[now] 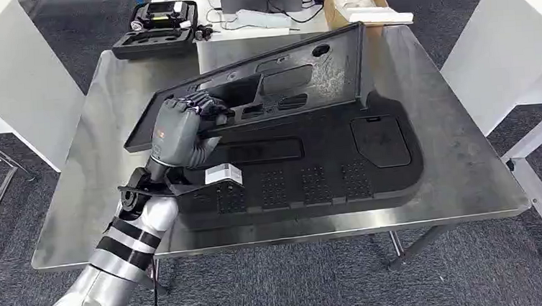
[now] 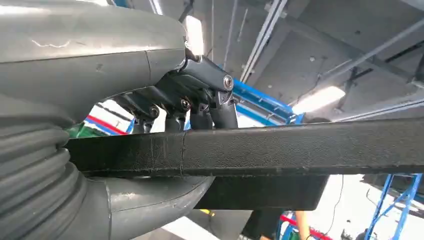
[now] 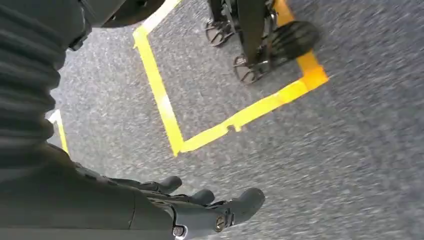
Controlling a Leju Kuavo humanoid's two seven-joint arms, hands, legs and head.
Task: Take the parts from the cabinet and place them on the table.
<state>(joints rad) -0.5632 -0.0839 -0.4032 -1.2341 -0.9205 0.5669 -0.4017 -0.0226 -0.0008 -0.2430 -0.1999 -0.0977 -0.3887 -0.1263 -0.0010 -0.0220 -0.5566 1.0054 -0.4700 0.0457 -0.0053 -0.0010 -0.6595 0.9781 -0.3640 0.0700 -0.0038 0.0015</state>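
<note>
So the left hand [image 1: 184, 130] has the upper black door trim panel [image 1: 270, 81] by its near edge, fingers hooked over the top and thumb underneath; the left wrist view shows the same clamp on the panel's edge [image 2: 280, 147]; that panel sits tilted, its far side up, leaning over a second black door panel [image 1: 313, 172] lying flat on the steel table [image 1: 457, 176]; I can't tell whether its lower edge actually touches the flat one; looks to me like the placing step, part's over the table but not let go yet; next move probably needs lowering it until it rests, then opening the fingers without dragging it; the right hand [image 3: 200, 210] hangs over grey carpet [image 3: 325, 150] with yellow floor tape [image 3: 165, 107], fingers loosely apart, holding nothing
</note>
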